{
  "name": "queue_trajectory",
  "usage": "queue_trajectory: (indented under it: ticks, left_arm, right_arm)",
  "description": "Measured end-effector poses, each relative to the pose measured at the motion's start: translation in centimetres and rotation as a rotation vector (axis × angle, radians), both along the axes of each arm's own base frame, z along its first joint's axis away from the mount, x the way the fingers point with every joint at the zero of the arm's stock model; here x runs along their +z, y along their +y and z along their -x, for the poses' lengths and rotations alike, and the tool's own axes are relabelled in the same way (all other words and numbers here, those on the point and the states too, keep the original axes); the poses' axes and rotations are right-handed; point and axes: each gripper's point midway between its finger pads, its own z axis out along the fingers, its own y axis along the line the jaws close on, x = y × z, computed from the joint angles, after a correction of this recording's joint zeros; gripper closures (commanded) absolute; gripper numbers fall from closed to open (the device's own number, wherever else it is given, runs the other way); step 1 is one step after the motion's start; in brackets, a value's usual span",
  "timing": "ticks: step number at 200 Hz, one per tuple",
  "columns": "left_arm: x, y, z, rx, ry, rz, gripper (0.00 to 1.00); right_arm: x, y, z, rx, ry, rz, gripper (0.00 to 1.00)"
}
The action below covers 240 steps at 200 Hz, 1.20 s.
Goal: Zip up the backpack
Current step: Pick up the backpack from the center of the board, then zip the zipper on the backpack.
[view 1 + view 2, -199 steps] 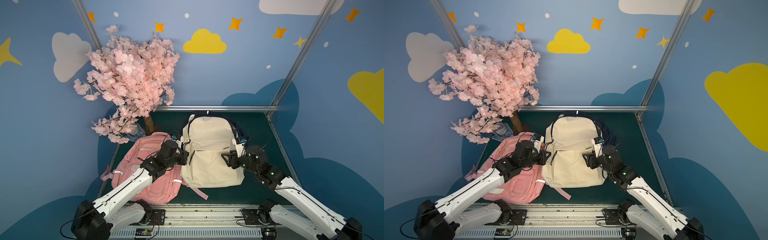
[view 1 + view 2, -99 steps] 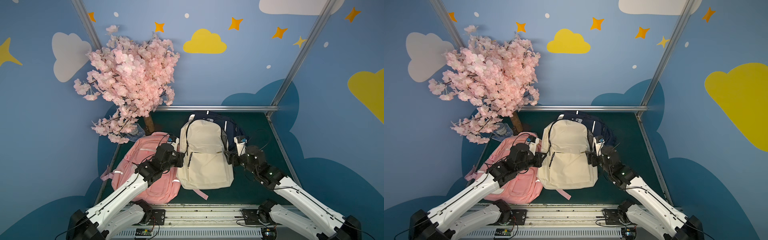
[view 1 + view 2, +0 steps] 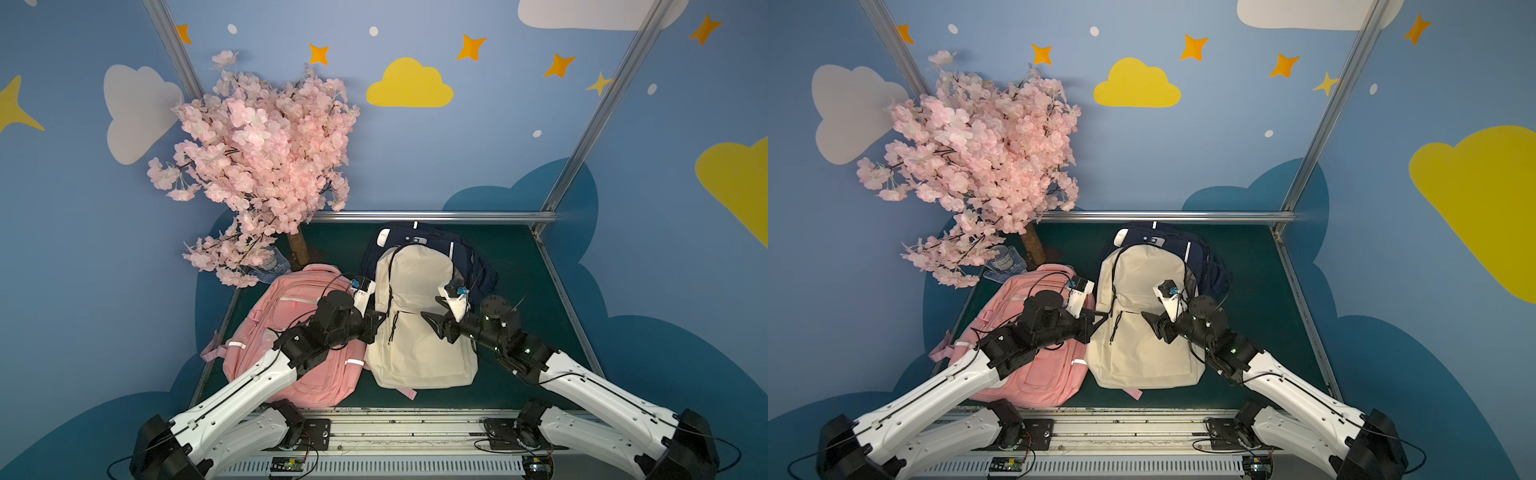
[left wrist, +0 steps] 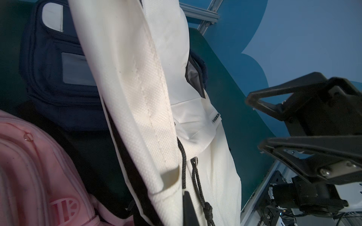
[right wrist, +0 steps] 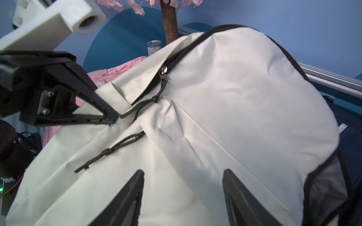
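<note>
**Top views.** In both top views the cream backpack (image 3: 415, 361) lies flat at the middle of the green tabletop (image 3: 523, 340), with its top end toward 12 o'clock. A pink backpack (image 3: 282, 316) lies just beside it at 9 o'clock. A navy backpack (image 3: 415, 237) sits partly under its top end at 12 o'clock, and a blossom tree (image 3: 266, 158) stands at 10 o'clock. The left gripper (image 3: 377, 322) reaches in from 8 o'clock, jaws together at the cream bag's 9 o'clock edge. The right gripper (image 3: 1152, 322) comes in from 4 o'clock and hangs over the bag's front, jaws apart.

**Left wrist.** The black pull cord (image 4: 183, 160) runs along the cream backpack's (image 4: 137, 88) side seam to this gripper's own dark finger (image 4: 188, 205). Beyond the bag, the right gripper (image 4: 256, 123) shows its jaws parted.

**Right wrist.** The zipper slider (image 5: 163, 72) sits on the bag's shoulder, and from it the black zip line runs over the crown. The pull cord (image 5: 141, 105) leads from the slider to the left gripper (image 5: 112, 118), which is clamped on the cord's end. A pocket cord (image 5: 117, 146) lies loose on the front. The right gripper's own fingers (image 5: 135, 195) stand spread above cream fabric. Whether they touch it I cannot tell.
</note>
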Motion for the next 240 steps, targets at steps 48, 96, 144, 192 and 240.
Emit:
queue_trajectory:
  ticks: [48,96,144,192,240]
  left_arm:
    - [0.4,-1.2,1.4,-0.07,-0.038,-0.01,0.95]
    - [0.9,-1.8,1.9,-0.094,-0.076,-0.017,0.96]
    - [1.3,-2.4,2.2,-0.119,-0.103,-0.011,0.95]
    - [1.4,-2.6,2.5,-0.129,-0.112,-0.015,0.95]
    - [1.3,-3.1,2.9,-0.152,-0.125,-0.026,0.94]
  right_arm:
    - [2.7,3.9,0.1,0.074,-0.004,-0.039,0.46]
    - [1.0,4.7,-0.4,0.055,0.043,0.005,0.52]
    - [-0.6,4.7,-0.8,0.028,0.085,0.044,0.58]
    - [-0.5,5.2,-1.2,0.023,0.095,0.043,0.6]
    - [-0.3,6.0,-1.4,0.024,0.088,0.056,0.8]
